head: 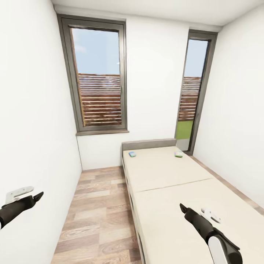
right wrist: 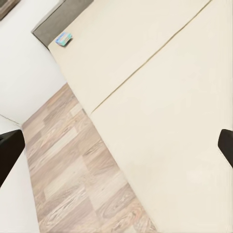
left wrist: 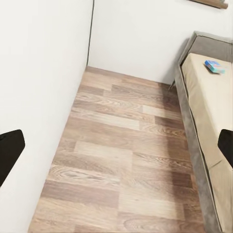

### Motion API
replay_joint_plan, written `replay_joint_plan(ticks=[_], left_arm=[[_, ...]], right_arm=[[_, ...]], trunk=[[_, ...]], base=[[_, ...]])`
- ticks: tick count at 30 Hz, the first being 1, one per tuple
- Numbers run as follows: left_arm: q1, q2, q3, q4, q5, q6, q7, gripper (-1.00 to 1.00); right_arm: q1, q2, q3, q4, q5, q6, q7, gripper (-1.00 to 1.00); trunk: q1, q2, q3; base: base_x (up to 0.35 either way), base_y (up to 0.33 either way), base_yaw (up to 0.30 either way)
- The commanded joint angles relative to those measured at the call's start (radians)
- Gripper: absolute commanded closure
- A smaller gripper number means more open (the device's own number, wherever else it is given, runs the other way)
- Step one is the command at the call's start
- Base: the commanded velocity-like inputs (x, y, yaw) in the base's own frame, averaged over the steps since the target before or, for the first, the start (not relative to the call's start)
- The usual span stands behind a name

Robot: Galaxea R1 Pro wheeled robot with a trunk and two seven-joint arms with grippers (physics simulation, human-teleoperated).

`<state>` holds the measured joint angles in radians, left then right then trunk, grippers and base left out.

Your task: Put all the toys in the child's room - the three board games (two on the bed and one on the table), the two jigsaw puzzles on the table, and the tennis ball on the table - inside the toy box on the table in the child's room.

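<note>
Two board games lie on the bed (head: 165,179) near its headboard: a blue one (head: 132,154) on the left and a green-white one (head: 178,154) on the right. The blue game (left wrist: 214,66) also appears far off in the left wrist view, and one game (right wrist: 64,39) in the right wrist view. My left gripper (head: 31,193) hangs open by the left wall, above the floor. My right gripper (head: 194,211) is open over the foot end of the mattress, far from both games. The table, toy box, jigsaw puzzles and tennis ball are out of view.
A strip of wooden floor (head: 99,205) runs between the left wall and the bed frame. A large window (head: 99,77) is in the far wall and a narrow glass door (head: 192,95) stands in the right corner. A thin floor strip (head: 227,183) borders the bed's right side.
</note>
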<state>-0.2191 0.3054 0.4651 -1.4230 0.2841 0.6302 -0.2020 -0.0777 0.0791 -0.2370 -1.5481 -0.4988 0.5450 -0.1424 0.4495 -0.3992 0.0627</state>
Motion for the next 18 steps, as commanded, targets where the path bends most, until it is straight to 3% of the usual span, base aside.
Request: replay_joint_plan(ticks=[1,18], left_arm=[[0.000,0.000,0.002,-0.001,0.003,0.006,-0.004,-1.00],[0.000,0.000,0.003,-0.001,0.003,0.006,-0.004,-1.00]], right_arm=[[-0.001,0.001,-0.001,-0.001,-0.010,0.004,-0.007,-1.00],[-0.001,0.001,-0.001,-0.001,-0.010,0.004,-0.007,-1.00]], trunk=[[0.000,-0.001,0.000],[0.000,-0.001,0.005]], base=[[0.003,0.002,-0.169],[0.000,0.018,-0.054]])
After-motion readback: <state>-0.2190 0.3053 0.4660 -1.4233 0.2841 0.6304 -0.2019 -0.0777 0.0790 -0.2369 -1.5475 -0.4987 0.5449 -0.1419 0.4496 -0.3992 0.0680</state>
